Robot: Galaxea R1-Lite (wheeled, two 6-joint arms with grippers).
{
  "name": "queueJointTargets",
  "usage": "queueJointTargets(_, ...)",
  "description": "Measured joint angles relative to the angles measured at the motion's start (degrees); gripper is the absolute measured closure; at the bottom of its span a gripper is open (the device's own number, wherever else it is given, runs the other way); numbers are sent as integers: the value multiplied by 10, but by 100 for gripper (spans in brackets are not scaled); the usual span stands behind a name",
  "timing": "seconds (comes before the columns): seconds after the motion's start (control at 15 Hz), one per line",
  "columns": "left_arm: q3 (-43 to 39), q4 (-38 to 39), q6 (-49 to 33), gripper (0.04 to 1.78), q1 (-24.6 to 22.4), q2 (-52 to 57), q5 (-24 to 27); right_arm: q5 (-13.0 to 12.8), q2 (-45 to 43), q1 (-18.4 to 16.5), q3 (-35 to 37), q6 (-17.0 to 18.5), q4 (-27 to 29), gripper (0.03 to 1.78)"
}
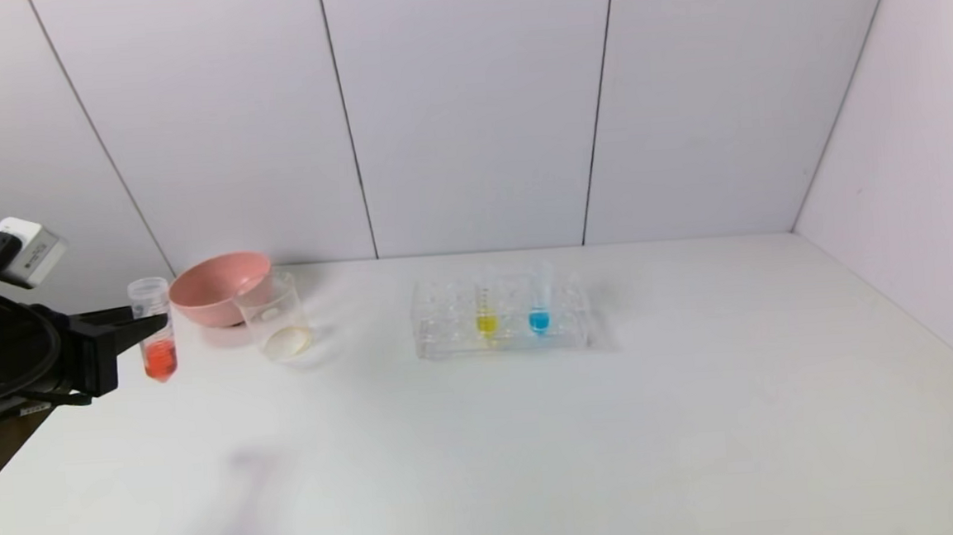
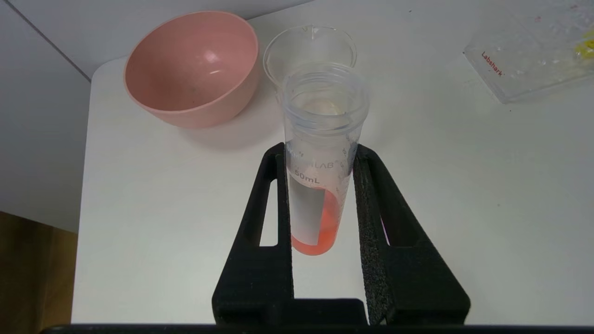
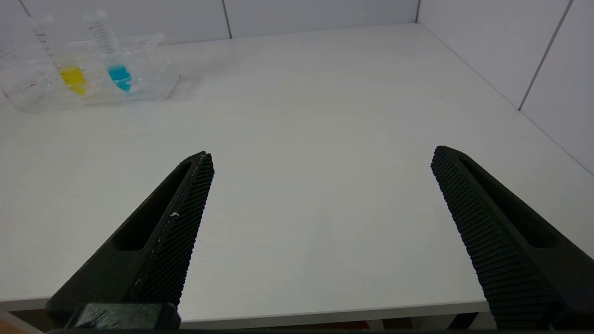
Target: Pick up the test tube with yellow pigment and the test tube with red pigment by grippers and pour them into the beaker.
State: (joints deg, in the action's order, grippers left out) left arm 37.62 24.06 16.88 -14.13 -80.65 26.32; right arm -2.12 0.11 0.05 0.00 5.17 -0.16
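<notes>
- Left gripper [image 1: 145,331], at the left edge of the head view, was clamped on the test tube with red pigment [image 1: 155,328], one black finger [image 2: 267,208] on each side of the tube's middle.
- That tube stood upright with its mouth open at the top, and the red-orange liquid was in its tapered bottom, so nothing seemed poured out of it yet.
- Just right of the tube in the head view stood the beaker [image 1: 275,325], near but apart from it, with the pink bowl [image 1: 217,287] touching or almost touching it behind; whether the beaker held any liquid, I could not tell.
- Farther right, near the centre of the frame, the clear tube rack [image 1: 500,316] held the test tube with yellow pigment [image 1: 486,308] and a blue-tipped tube [image 1: 538,307], both upright in their holes.
- Right gripper [image 3: 320,185] did not show in the head view; in its own wrist view its fingers were spread wide over the white table [image 1: 619,441], holding nothing.
- By my judgement, only the picking of the red tube was done; both pourings and the picking of the yellow tube remained.
</notes>
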Motion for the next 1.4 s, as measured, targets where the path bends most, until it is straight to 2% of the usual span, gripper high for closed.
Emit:
queueJointTargets(0.4,159,-155,106,140,-5,-77,8,0,0,0,0,0,0,10)
queueJointTargets(0.87,413,-384,178,140,9,-220,6,0,0,0,0,0,0,10)
queueJointTargets(1.4,632,-574,237,140,24,-325,-26,0,0,0,0,0,0,10)
